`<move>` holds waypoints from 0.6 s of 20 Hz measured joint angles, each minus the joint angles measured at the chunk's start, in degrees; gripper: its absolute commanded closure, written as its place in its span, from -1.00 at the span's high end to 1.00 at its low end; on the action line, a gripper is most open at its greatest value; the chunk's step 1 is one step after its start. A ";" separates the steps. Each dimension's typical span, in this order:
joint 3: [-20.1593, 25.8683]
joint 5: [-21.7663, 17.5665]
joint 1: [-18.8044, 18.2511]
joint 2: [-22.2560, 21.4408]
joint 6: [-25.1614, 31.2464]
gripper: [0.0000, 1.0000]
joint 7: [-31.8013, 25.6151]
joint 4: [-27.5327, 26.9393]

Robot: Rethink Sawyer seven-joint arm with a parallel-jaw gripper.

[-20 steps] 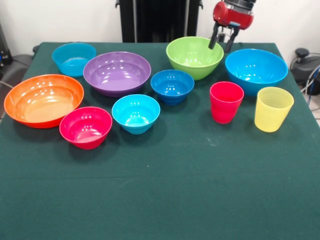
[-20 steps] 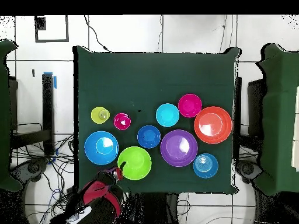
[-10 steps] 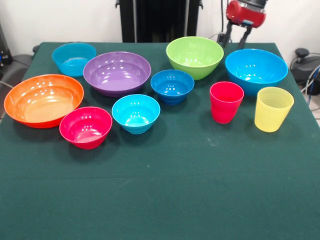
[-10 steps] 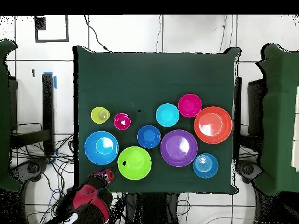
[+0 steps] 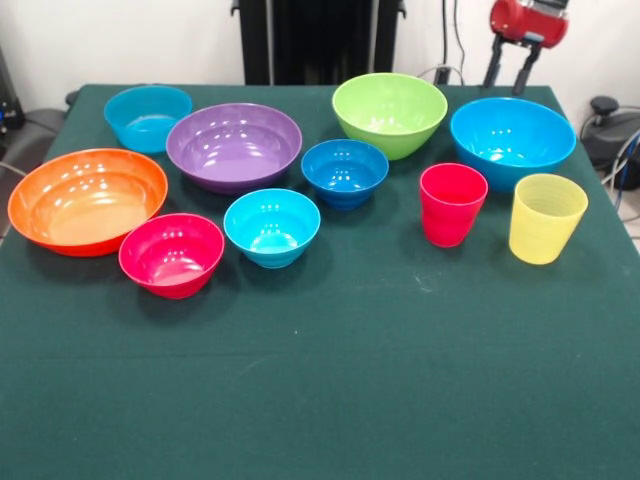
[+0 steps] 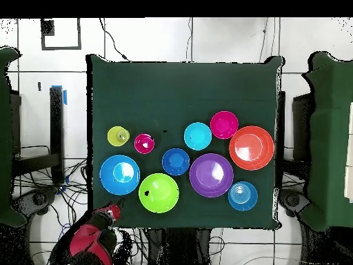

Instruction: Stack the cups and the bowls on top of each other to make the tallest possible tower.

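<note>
I'm holding the tool raised, fingers spread and empty, bright blue bowl sitting just below it, lime green bowl lying alongside on the bench.

Dark green table, pale tiled floor, tangled cables

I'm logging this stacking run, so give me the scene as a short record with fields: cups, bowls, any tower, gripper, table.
cups: red cup and yellow cup, upright, side by side, apart
bowls: eight, all separate, open side up; orange bowl, purple bowl, lime green bowl, pink-red bowl, four blue or cyan
tower: none, nothing stacked
gripper: gripper open, empty, raised behind the large blue bowl
table: green cloth
</note>
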 measured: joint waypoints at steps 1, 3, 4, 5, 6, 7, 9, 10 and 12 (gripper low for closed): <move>-0.02 0.41 0.55 -0.26 0.41 1.00 0.00 -0.02; -0.07 0.98 1.47 -0.81 1.30 1.00 0.00 -0.05; -0.12 1.14 1.86 -1.10 1.73 1.00 0.00 -0.05; -0.16 1.24 2.21 -1.49 2.17 1.00 0.00 -0.05; -0.31 1.36 2.86 -2.35 3.12 1.00 0.00 -0.06; -0.45 1.38 3.21 -2.84 3.61 1.00 0.00 -0.03; -0.83 1.38 4.02 -4.00 4.59 1.00 0.00 -0.04; -1.09 1.36 4.44 -4.72 5.05 1.00 0.00 -0.02; -1.62 1.37 5.20 -6.09 5.91 1.00 0.00 -0.02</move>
